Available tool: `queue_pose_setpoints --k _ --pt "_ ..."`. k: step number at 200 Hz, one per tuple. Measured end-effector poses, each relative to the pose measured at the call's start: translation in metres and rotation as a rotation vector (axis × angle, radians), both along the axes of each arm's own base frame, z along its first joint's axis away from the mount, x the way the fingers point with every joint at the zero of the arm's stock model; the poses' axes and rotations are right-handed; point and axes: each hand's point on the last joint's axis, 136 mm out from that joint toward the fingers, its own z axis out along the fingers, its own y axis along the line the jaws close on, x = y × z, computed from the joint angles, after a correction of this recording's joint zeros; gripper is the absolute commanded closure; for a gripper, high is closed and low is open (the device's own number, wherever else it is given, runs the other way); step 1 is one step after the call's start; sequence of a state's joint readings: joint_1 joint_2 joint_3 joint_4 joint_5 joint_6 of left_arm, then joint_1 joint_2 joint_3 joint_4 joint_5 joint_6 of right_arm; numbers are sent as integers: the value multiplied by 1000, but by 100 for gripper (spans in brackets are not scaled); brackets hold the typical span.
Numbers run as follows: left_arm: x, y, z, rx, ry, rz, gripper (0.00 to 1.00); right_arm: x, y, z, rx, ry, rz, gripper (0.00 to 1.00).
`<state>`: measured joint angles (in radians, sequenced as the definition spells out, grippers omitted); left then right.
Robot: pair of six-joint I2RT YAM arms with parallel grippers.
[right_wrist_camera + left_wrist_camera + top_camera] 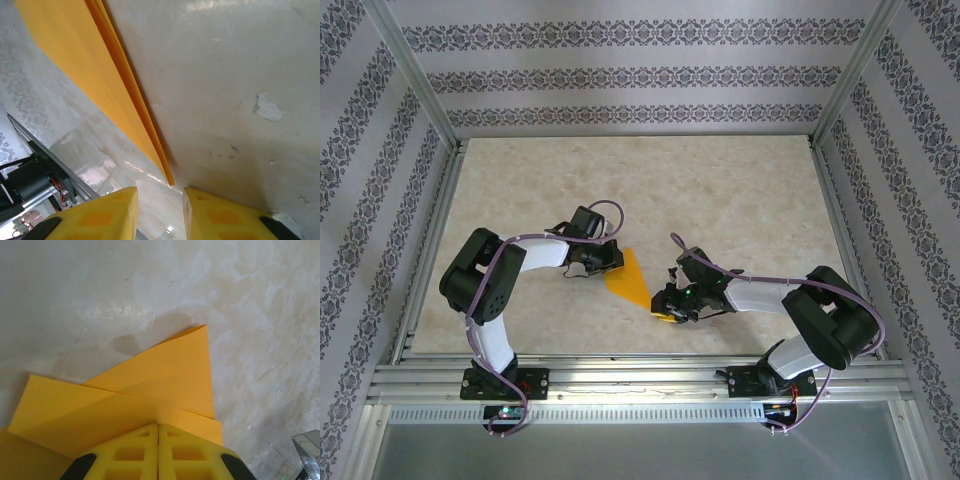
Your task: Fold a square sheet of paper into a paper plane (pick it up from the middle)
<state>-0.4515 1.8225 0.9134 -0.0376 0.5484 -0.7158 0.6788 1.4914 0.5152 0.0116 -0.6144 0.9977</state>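
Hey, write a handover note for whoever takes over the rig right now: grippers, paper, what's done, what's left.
Left gripper: shut, on the paper's edge; pressing or pinching, can't tell.
Right gripper: open, holding nothing, the paper's pointed tip just ahead of it.
Paper: on the table between the arms.
Done: several folds, a layered wedge.
To do: probably the remaining folds, judging by its shape.

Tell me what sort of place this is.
Probably a robot test cell: an aluminium frame boxes in a marble-look table, patterned wallpaper panels form walls, and the left arm and right arm are bolted at its near edge.
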Motion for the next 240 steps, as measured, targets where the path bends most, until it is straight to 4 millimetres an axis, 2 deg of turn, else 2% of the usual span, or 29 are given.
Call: queue_pose_setpoints --k 26,158,195,240 --pt "0 0 0 0 0 0 94 0 0 -1 -4 5 -7 75" --pt "0 -1 0 -23 4 16 94 4 1 -1 -12 38 -58 76" --pt "0 0 0 -28 8 18 95 20 6 5 6 -29 -80 74" --pt "1 0 0 -30 8 18 95 27 10 10 21 -59 -86 74"
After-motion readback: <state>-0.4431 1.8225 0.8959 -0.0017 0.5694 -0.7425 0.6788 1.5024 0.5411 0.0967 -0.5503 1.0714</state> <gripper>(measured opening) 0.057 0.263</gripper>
